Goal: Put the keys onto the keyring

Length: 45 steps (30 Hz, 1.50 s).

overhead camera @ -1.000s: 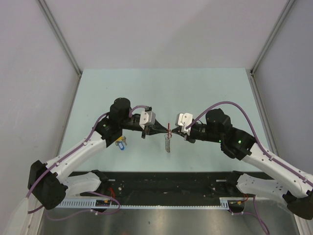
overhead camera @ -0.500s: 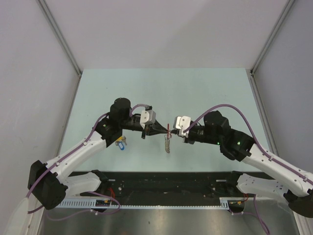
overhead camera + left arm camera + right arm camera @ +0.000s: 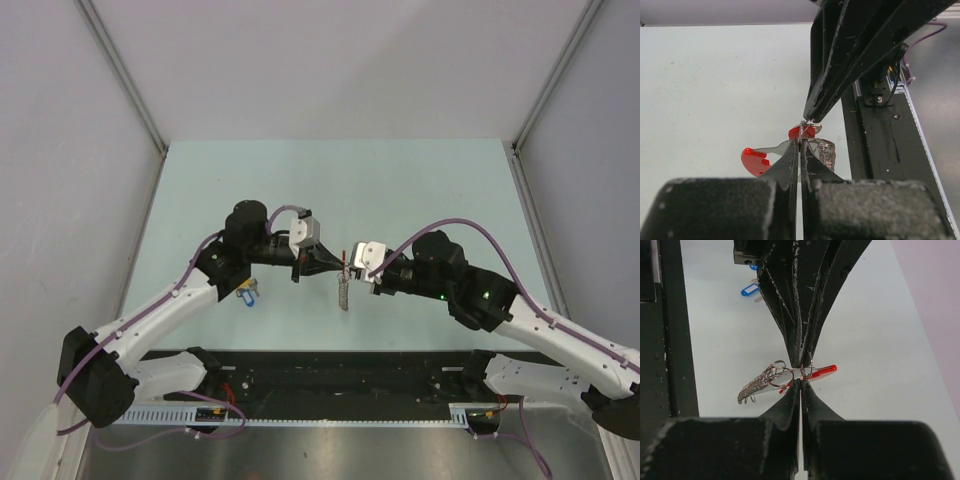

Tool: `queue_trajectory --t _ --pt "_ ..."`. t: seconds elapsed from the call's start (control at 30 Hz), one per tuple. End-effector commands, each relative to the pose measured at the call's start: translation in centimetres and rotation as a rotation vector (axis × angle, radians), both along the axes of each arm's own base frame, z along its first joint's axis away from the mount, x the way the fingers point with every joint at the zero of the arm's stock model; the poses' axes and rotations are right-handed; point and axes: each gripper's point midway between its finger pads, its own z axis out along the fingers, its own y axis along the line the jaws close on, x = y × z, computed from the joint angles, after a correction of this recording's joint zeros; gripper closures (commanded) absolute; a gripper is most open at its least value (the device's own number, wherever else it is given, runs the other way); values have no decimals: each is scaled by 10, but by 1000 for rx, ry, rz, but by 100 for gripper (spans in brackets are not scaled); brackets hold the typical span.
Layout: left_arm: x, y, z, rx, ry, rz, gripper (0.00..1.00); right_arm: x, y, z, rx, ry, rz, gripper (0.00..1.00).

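The keyring [image 3: 343, 286] hangs above the table between my two grippers, tip to tip. It shows a red part [image 3: 823, 370] and a grey chain of wire rings [image 3: 756, 385]. My left gripper [image 3: 800, 143] is shut on a thin wire loop of it, with a red piece [image 3: 754, 160] and the chain [image 3: 825, 153] just beyond. My right gripper [image 3: 801, 381] is shut on the same small loop from the opposite side. In the top view the left gripper [image 3: 335, 264] and right gripper [image 3: 352, 268] almost touch. A few keys [image 3: 246, 293], blue and yellow, lie on the table beside the left arm.
A blue key tag [image 3: 749, 290] lies on the pale green table [image 3: 420, 190] to the left of the left gripper. A black rail [image 3: 340, 375] runs along the near edge between the arm bases. Grey walls enclose the table on three sides.
The right arm has shifted left and slightly nearer, its fingertips staying close to the left gripper. The left wrist has turned a little. The keyring hangs in the same place.
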Motion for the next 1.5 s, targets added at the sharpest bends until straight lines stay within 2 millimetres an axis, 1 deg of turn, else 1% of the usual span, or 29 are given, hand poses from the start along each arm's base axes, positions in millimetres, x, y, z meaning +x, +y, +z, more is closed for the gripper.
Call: queue_trajectory --t 0.0,0.17,0.2,0.23,0.5,0.6,0.63,0.73,0.77,0.87,1.2,1.33,1.47 --pt "9 -4 25 -92 -29 63 100 0 1 -2 -14 -3 -7 100" --pt "6 -2 30 -125 -18 71 100 3 1 -2 18 -3 -32 100" --pt "5 -2 31 -132 -19 71 100 5 1 2 35 -12 -45 100" --pt "5 -2 33 -144 -25 71 100 6 -1 -1 39 -4 -57 100" --pt "-1 1 43 -206 -43 74 100 8 1 -4 75 8 -75 100" --pt "-2 0 42 -208 -46 59 100 9 1 -2 97 5 -84 100" --pt "-3 0 41 -208 -21 59 100 9 1 1 107 0 -84 100" --pt "-4 -1 40 -205 -14 47 100 11 2 5 128 -7 -92 94" --pt "-4 -2 39 -203 -12 46 100 10 2 6 135 -10 -89 91" --pt "-5 -1 40 -205 -17 41 100 12 3 6 136 -12 -93 84" --pt "-6 -3 39 -193 -12 29 100 11 5 16 168 -29 -78 83" --pt "-5 -2 38 -189 -13 32 100 10 7 20 185 -35 -69 80" --pt "-5 -3 36 -183 -5 30 100 9 8 20 185 -35 -63 80"
